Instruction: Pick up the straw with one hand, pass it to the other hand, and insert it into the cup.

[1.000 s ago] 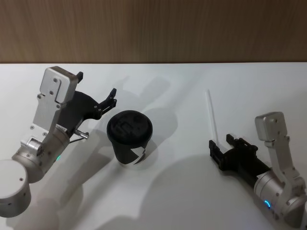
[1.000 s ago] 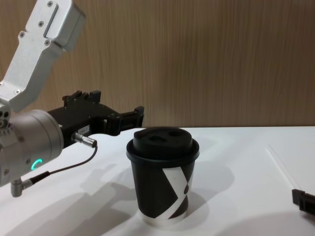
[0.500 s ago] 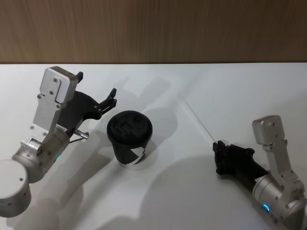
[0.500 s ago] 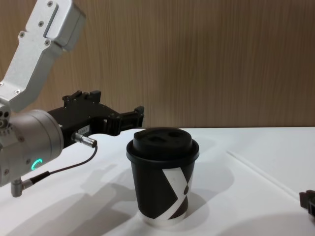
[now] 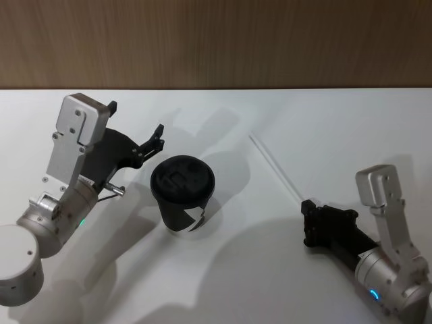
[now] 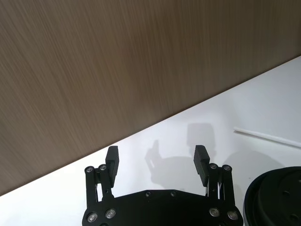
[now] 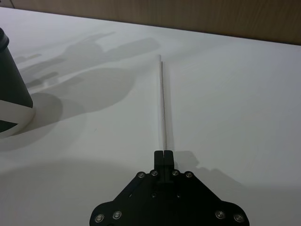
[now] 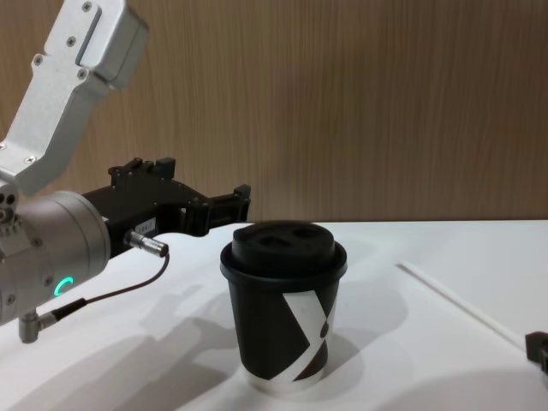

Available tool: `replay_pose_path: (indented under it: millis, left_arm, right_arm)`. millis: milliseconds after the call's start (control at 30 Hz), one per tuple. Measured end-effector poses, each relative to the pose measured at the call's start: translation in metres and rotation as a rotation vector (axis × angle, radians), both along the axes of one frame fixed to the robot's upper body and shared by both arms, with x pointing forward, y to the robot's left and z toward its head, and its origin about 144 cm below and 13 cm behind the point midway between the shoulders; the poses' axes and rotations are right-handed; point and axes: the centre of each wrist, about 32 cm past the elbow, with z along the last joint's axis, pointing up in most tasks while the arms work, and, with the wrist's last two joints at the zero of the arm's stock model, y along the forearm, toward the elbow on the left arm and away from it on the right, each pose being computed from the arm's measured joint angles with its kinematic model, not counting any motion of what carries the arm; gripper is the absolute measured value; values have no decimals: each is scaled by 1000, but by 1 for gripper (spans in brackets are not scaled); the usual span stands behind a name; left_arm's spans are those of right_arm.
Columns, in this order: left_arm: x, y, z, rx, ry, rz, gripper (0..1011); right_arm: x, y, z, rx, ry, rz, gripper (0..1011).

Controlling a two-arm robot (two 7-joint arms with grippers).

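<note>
Visibly thin, straight, white, the straw (image 5: pixel 277 167) juts from the right end effector (image 5: pixel 307 205) pinching it; left end effector (image 5: pixel 136 118) spread

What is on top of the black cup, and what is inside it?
A black domed lid sits on the cup, closing it. The inside is hidden by the lid. The straw is not in it; the right gripper holds its end, off to the right.
</note>
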Motion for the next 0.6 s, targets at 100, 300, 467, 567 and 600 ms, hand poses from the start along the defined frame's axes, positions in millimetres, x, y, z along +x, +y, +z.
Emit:
replay_pose_path:
  millis: [100, 300, 467, 567, 600]
  left_arm:
    - [0, 0, 0, 0, 0, 0, 1003]
    - [0, 0, 0, 0, 0, 0, 1003]
    - [0, 0, 0, 0, 0, 0, 1003]
    - [0, 0, 0, 0, 0, 0, 1003]
    - [0, 0, 0, 0, 0, 0, 1002]
  right_arm:
    - [0, 0, 1, 5, -21, -8, 2]
    - [1, -2, 4, 25, -90, -20, 1]
    - [2, -4, 8, 42, -151, -19, 2]
    - [4, -5, 11, 56, -191, -11, 1]
    - [4, -6, 12, 62, -204, -9, 2]
